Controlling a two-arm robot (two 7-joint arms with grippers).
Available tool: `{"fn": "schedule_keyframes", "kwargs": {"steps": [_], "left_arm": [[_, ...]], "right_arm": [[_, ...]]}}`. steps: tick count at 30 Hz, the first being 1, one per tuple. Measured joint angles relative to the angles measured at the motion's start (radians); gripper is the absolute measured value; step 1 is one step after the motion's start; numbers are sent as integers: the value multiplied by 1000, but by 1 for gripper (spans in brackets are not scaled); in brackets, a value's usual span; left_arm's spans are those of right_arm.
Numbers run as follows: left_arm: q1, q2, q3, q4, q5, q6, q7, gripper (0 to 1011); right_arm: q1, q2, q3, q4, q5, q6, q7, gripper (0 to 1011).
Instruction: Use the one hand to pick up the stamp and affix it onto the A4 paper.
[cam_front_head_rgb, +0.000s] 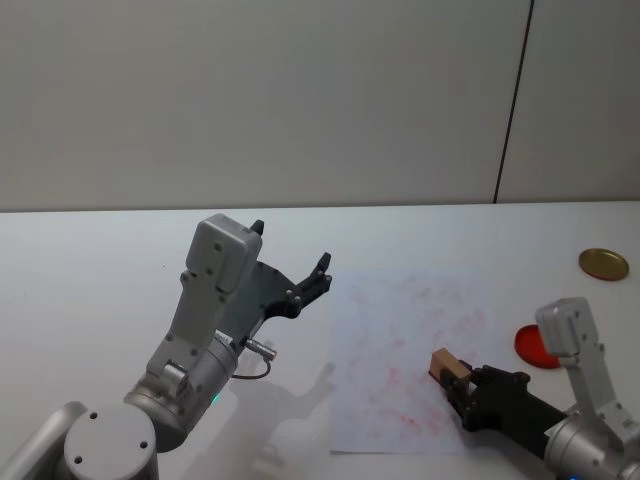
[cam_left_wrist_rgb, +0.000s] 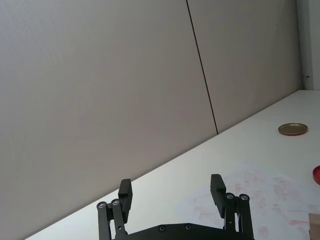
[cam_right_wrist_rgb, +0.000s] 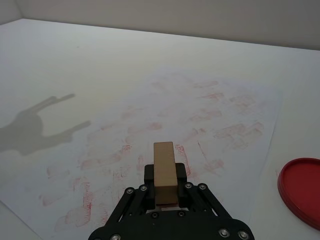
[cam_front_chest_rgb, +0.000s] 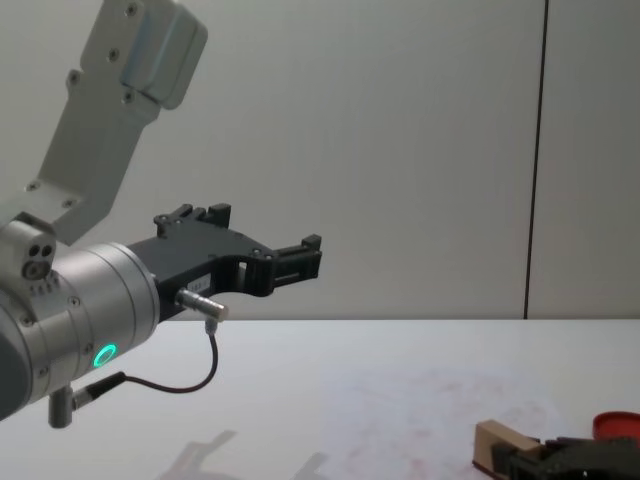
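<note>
Raised clear of the table, the left gripper (cam_front_head_rgb: 290, 247) sits parked, fingers spread wide and empty, while the right gripper (cam_front_head_rgb: 455, 384), clamped on the stamp (cam_front_head_rgb: 447, 365), holds it low over the A4 paper (cam_front_head_rgb: 400, 320), apparently positioned for pressing, beside the red ink pad (cam_front_head_rgb: 527, 346).

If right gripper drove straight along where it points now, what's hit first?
Likely the A4 paper: the right gripper, shut on the stamp, points low across the sheet, stamp end leading; height unclear. The left gripper hangs open, raised.
</note>
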Motion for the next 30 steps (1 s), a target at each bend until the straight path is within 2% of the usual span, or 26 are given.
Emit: {"fn": "schedule_keyframes", "kwargs": {"steps": [7, 13, 23, 30], "left_arm": [[0, 0, 0, 0, 0, 0, 0, 993], [0, 0, 0, 0, 0, 0, 0, 993], [0, 0, 0, 0, 0, 0, 0, 993], [0, 0, 0, 0, 0, 0, 0, 993]], "right_arm": [[-5, 4, -3, -13, -1, -5, 2, 220], [-13, 10, 3, -44, 9, -40, -18, 220], [-39, 38, 34, -116, 27, -95, -107, 220], [-48, 64, 61, -133, 34, -103, -152, 220]]}}
